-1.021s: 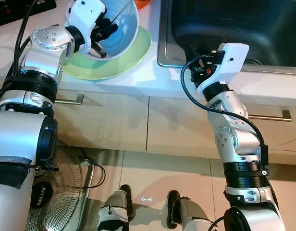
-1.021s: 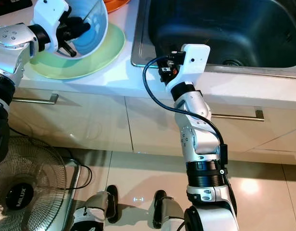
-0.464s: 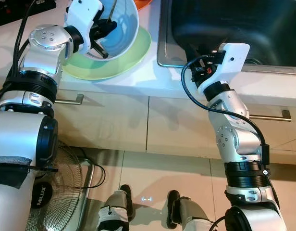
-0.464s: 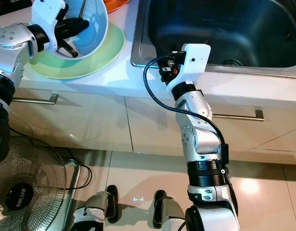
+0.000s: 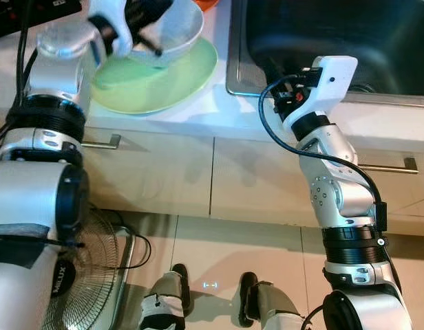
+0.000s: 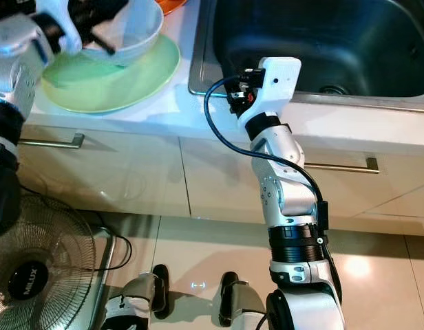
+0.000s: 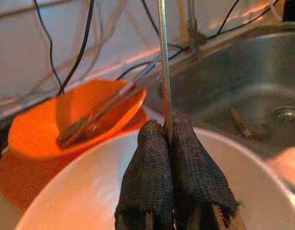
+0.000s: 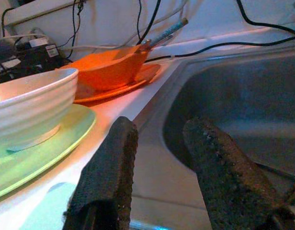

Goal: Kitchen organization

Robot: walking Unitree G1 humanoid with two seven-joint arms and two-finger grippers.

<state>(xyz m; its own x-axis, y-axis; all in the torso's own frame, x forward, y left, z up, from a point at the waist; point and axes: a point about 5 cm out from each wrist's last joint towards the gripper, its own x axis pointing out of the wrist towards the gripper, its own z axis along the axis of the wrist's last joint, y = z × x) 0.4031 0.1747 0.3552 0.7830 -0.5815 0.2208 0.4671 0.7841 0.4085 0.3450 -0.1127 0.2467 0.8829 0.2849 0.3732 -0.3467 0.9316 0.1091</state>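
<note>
While the left tool [image 7: 169, 143] is over the white bowl [image 6: 133, 38], its two black fingers [image 7: 150, 167] are pressed together on a thin metal rod [image 7: 163, 62] that stands up between them. That bowl sits on the green plate [image 5: 157, 86] on the worktop [image 5: 198, 113], left of the sink [image 6: 322, 41]. Behind it, an orange bowl [image 8: 109, 67] with utensils in it rests on an orange plate [image 8: 140, 79]. At the sink's near left corner the right tool [image 8: 159, 167] hovers, fingers spread, pinching nothing. A fan [image 6: 40, 268] stands on the floor.
</note>
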